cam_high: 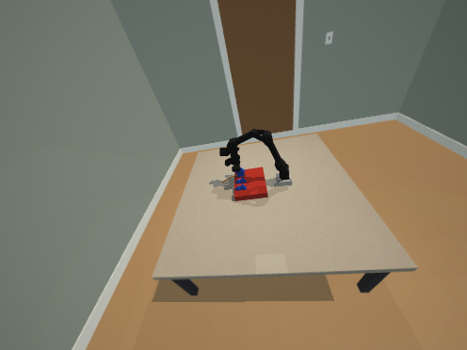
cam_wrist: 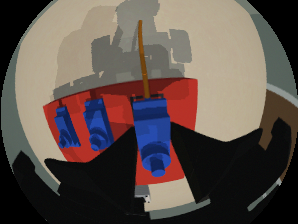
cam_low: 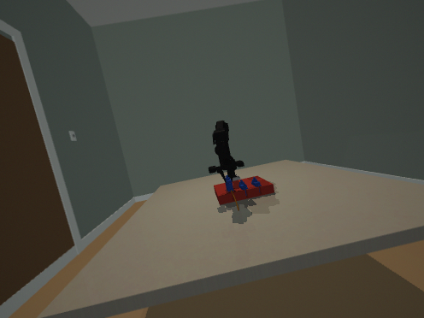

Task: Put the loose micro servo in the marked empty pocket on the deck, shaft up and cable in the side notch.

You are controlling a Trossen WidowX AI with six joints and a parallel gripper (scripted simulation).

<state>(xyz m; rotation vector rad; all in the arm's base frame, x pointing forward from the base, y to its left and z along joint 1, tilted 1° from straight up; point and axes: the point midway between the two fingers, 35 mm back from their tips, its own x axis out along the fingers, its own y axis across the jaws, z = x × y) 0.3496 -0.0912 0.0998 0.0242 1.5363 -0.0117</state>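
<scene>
I see a grey-green walled room with a brown door (cam_high: 258, 61) and a wide beige surface (cam_high: 292, 226) standing on an orange floor. Near the far end of the surface sits the flat red rectangular deck (cam_high: 254, 186), and beside it the black six-joint arm (cam_high: 264, 141) arches up from its base and bends down over the deck's far corner. On my wrist view the black end effector (cam_wrist: 157, 183) is clenched on the small blue box-shaped micro servo (cam_wrist: 152, 131), which lies lengthwise between the two dark fingers, its round shaft end toward the camera. Its thin orange cable (cam_wrist: 143, 56) runs straight away from the servo's far end, out past the deck edge over the surface. Two more blue servos (cam_wrist: 81, 124) sit seated in the deck off to one side. On the exterior view the gripped servo (cam_low: 229, 183) is at the deck's near-left corner; I cannot tell whether it touches the deck.
</scene>
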